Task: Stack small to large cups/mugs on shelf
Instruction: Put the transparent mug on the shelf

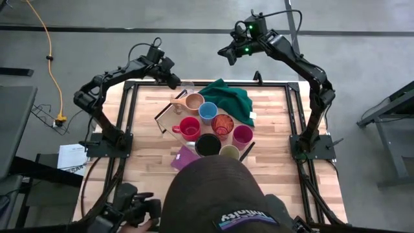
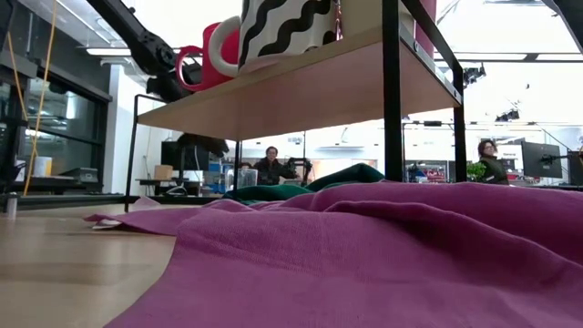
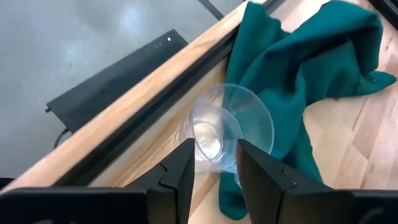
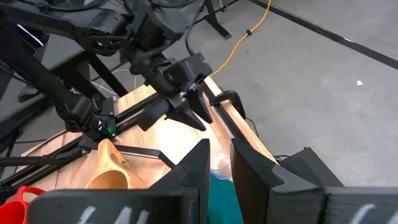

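A clear glass cup stands upright on its base on the table near the far edge, beside the green cloth. My left gripper hangs open just above and before it, slanting down, touching nothing; it also shows in the high view. Tan, blue, red, orange patterned, magenta, black and olive cups stand on the shelf. My right gripper waits open and empty, raised beyond the table's far edge.
The green cloth lies at the shelf's far right, and a purple cloth at its near side. A person's capped head leans over the table's near edge. Black frame rails run along the far edge beside the glass.
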